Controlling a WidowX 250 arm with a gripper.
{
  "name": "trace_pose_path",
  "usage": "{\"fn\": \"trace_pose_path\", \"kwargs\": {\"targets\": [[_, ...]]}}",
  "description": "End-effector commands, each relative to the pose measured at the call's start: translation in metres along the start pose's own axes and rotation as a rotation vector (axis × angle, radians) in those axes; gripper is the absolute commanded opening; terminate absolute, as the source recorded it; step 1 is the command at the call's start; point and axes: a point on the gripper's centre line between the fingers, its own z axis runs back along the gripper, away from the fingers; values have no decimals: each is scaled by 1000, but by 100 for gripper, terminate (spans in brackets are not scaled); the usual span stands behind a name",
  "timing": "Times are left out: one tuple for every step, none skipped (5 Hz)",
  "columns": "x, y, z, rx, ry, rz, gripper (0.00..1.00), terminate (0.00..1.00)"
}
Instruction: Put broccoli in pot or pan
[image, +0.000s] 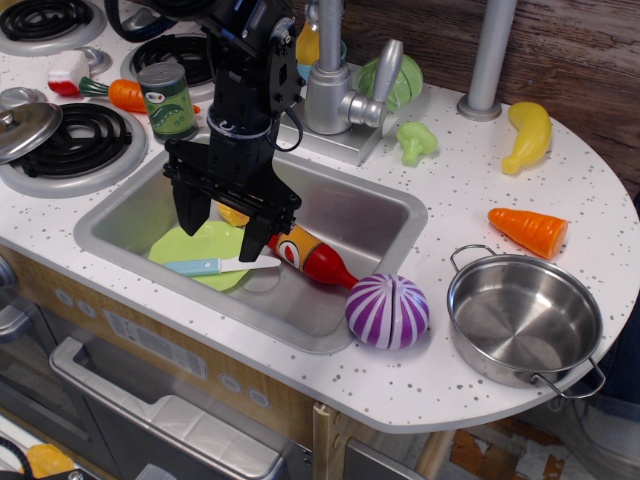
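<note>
Steel sink (380, 215) as reference. Black gripper (232, 222) hangs over its left half, fingers spread wide, gripping nothing, above a green plate (190, 245) and toy knife (215, 265). Pot (524, 318) stands right of the sink on the counter. Broccoli (415, 141) lies behind the sink's far-right corner, near the faucet (340, 95).
</note>
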Motion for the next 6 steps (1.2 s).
{"fn": "trace_pose_path", "kwargs": {"targets": [[0, 0, 0, 0, 0, 0, 100, 0], [18, -30, 26, 25, -63, 47, 100, 0], [40, -65, 57, -4, -127, 125, 100, 0], [61, -91, 77, -14, -173, 145, 100, 0], [90, -101, 88, -55, -216, 112, 100, 0], [123, -99, 80, -72, -262, 55, 100, 0]]}}
